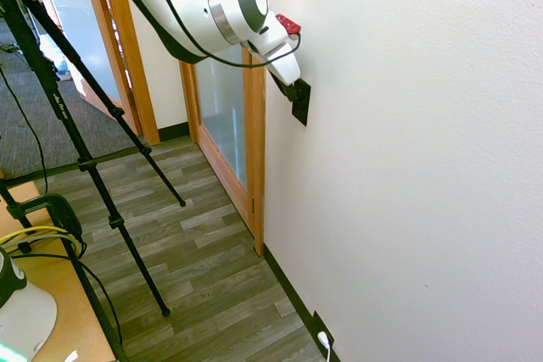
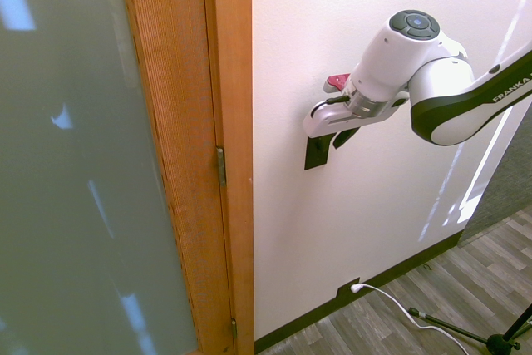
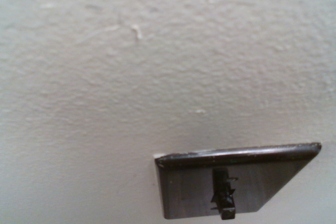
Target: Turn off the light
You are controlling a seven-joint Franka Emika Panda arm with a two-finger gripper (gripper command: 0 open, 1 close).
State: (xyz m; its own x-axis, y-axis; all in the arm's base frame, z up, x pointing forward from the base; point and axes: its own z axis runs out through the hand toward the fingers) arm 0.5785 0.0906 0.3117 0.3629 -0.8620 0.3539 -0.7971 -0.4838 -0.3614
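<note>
One small, flat, black rectangular switch plate, upright on the white textured wall, just beside the orange wooden door frame and well above the dark baseboard. Long axis: vertical. A short dark toggle projects from the middle of the plate face in the wrist view; whether it stands up or down cannot be told.

One end effector, dark-fingered, on a white arm, at the plate's upper part, at or very near its surface; contact is not resolvable. Finger spread: cannot tell, since the fingers merge with the black plate in both exterior views.

Governing relation: the toggle appears to lie just below the fingertips, along the plate's long axis, so the coming move looks like a short stroke down the wall face.

One black outlet plate with white plug, low at the baseboard, well apart, not concerned.
</note>
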